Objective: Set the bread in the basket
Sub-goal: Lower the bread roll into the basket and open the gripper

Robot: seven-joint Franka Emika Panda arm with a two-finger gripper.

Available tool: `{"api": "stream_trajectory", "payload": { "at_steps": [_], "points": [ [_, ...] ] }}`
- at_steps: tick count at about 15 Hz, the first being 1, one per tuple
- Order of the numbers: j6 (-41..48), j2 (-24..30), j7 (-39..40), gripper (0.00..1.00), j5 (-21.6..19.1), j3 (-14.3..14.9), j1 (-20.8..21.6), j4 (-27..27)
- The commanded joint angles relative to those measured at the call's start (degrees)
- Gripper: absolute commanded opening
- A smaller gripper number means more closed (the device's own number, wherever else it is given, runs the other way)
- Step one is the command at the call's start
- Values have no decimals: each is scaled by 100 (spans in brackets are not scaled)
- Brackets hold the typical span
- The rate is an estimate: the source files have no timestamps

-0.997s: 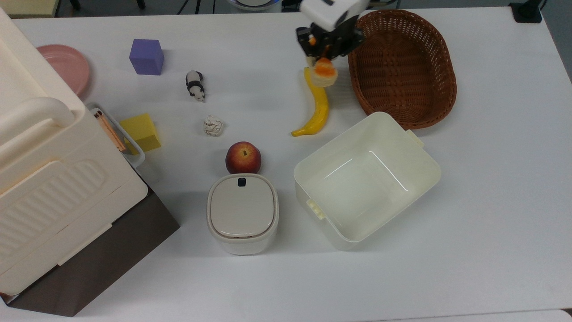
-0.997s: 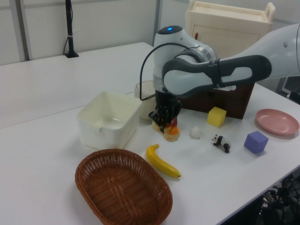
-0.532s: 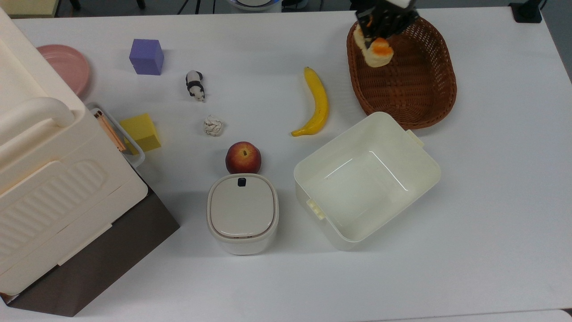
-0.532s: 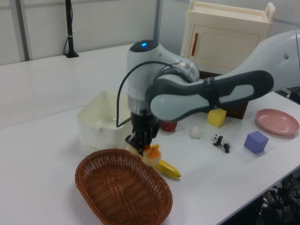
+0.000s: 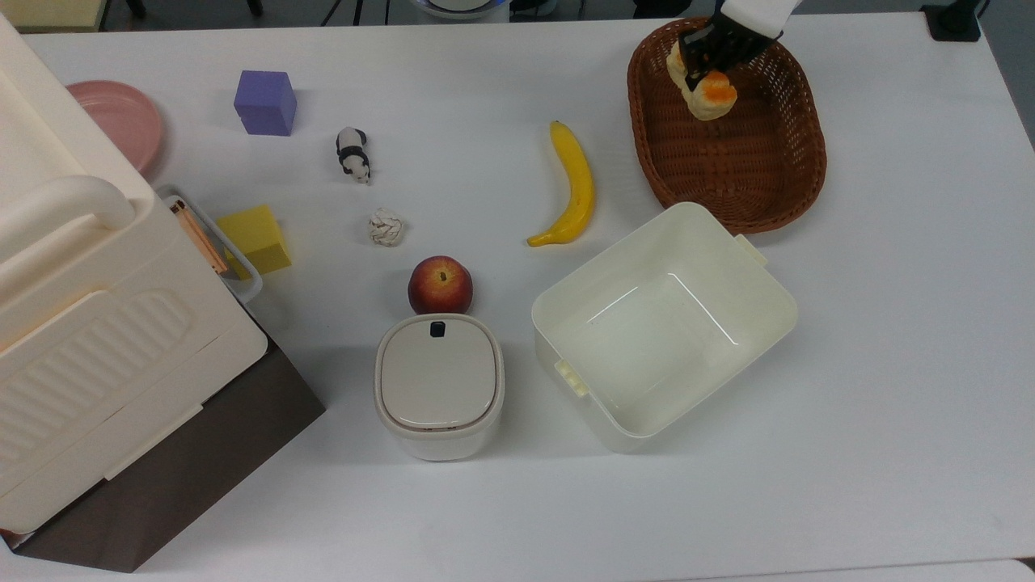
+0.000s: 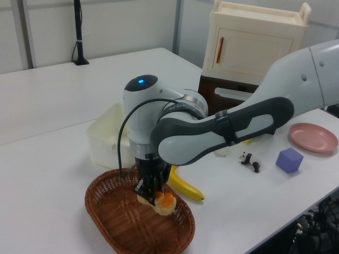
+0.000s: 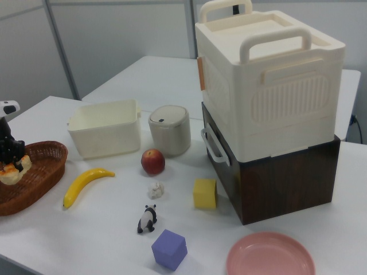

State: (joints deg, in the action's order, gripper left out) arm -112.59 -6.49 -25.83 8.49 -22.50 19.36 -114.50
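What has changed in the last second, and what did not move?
The gripper, shut on the bread on the way and now starting to open, carried it from above the banana's tip to over the basket and lowered it inside. Banana, apple, tub and the rest kept their places.
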Motion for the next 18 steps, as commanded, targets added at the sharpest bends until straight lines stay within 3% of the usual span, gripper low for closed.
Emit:
{"api": "stream_trajectory", "payload": {
  "at_steps": [1,8,10,16,18],
  "points": [
    [62,-10,-53,100,47,70,41,76],
    [80,-1,-62,100,65,70,6,208],
    [307,104,-53,100,82,184,-195,445],
    [1028,464,8,100,74,1624,-318,1271],
    [1047,630,200,100,73,1775,-590,1281]
  ]
}}
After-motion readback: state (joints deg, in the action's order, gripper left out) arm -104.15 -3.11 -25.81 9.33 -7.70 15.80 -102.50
